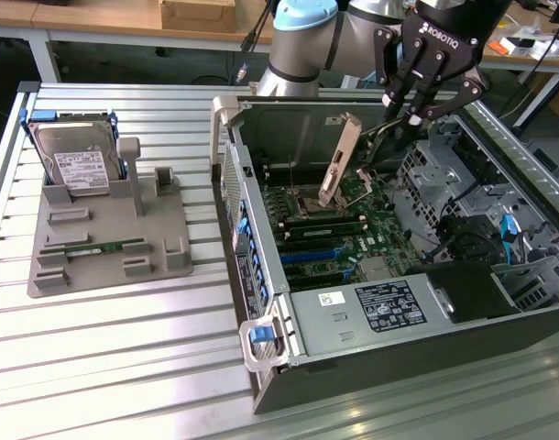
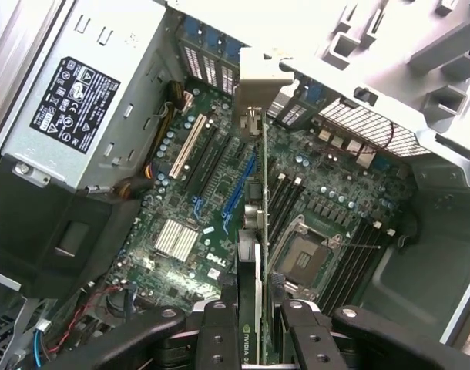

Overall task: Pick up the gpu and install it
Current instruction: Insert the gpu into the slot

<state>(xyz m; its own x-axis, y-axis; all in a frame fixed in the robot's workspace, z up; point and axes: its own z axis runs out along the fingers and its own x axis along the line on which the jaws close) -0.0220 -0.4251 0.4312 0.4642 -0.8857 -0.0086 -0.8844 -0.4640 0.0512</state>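
While the hand (image 1: pixel 431 103) clamped the gpu (image 2: pixel 263 231) over the open case (image 1: pixel 261 270), misalignment threatened.
Its tilted bracket (image 1: pixel 345 151) could strike the motherboard (image 2: pixel 320 193) beside the blue slot (image 2: pixel 236 193).

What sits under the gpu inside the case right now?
The motherboard: a blue slot and the CPU socket flank the gpu. The strip directly beneath its edge is covered.

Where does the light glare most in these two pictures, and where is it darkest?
Exterior view: glare streaks the metal table, the silver bracket of the gpu shines, and the inside of the computer case is dimmer. Wrist view: the heatsink glints, the power supply catches bright light, and the black shroud beside it is darkest.
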